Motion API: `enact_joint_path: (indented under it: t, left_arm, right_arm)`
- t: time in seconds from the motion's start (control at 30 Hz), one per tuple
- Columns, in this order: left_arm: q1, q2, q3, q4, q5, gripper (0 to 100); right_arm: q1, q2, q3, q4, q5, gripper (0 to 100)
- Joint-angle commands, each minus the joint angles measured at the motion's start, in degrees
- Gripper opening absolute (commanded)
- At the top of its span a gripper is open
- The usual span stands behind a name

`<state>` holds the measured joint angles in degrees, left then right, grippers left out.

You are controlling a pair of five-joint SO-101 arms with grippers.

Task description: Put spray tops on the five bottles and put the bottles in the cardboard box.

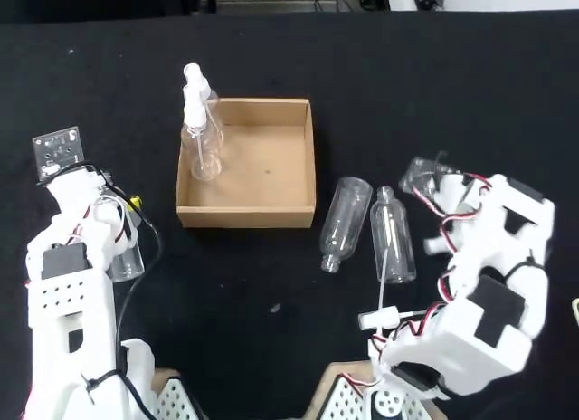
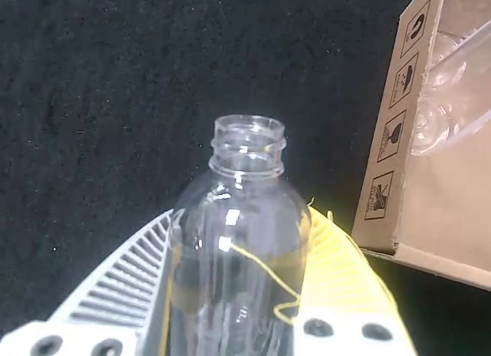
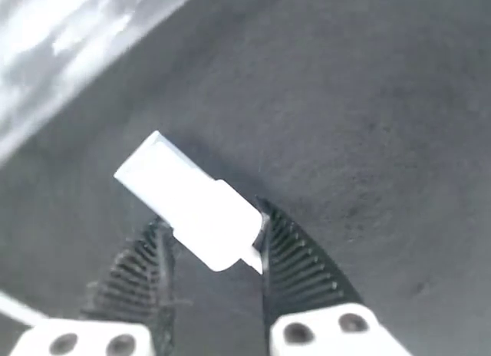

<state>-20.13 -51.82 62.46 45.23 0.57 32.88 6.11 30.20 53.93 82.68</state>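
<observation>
My left gripper (image 2: 242, 218) is shut on a clear, uncapped bottle (image 2: 238, 241), held upright left of the cardboard box (image 1: 271, 157); in the high view this bottle (image 1: 125, 252) is at the left gripper (image 1: 122, 232). Two bottles with white spray tops (image 1: 197, 121) stand in the box's left side. My right gripper (image 3: 215, 225) is shut on a white spray top (image 3: 192, 206) just above the black cloth; in the high view the gripper (image 1: 441, 241) is at the right. Two uncapped bottles (image 1: 346, 221) (image 1: 395, 237) lie right of the box.
A loose spray top (image 1: 378, 319) with a thin dip tube lies in front of the lying bottles. A clear camera mount sits on the right arm's far side. A small circuit board (image 1: 58, 148) sits at the far left.
</observation>
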Motion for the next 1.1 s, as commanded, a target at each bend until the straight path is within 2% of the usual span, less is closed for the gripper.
enact_joint_path:
  t: [0.0, 0.07, 0.1, 0.23, 0.33, 0.4, 0.57, 0.87, 1.07]
  left_arm:
    - [0.22, -1.58, -0.84, -0.53, 0.26, 3]
    - [0.22, -1.58, -0.84, -0.53, 0.26, 3]
    - [0.22, -1.58, -0.84, -0.53, 0.26, 3]
    - [0.22, -1.49, -0.84, -0.53, 0.26, 3]
    - [0.22, -1.41, -0.84, -0.53, 0.26, 3]
    - [0.22, -1.32, -0.84, -0.53, 0.26, 3]
    - [0.22, -1.23, -0.84, -0.53, 0.26, 3]
    - [0.22, -1.23, -0.84, -0.53, 0.26, 3]
    - [0.22, -1.14, -0.75, -0.53, 0.26, 3]
  right_arm:
    - [-0.70, -3.56, -3.65, -1.05, -30.24, 1.1]
    - [1.14, -2.59, -6.81, -0.97, -41.67, 1.6]
    - [1.67, -1.80, -8.22, -0.44, -44.13, 2.0]
    - [1.67, 1.89, -11.65, 8.70, -42.20, 18.5]
    - [0.53, 3.82, -13.93, 14.33, -36.40, 29.8]
    - [-0.09, 4.53, -15.78, 14.68, -32.62, 31.2]
    - [-0.26, 5.32, -19.65, 15.03, -21.27, 31.2]
    - [-0.09, 5.23, -15.87, 19.96, 1.23, 30.6]
    - [0.62, 8.92, -11.56, 9.67, 7.65, 19.1]
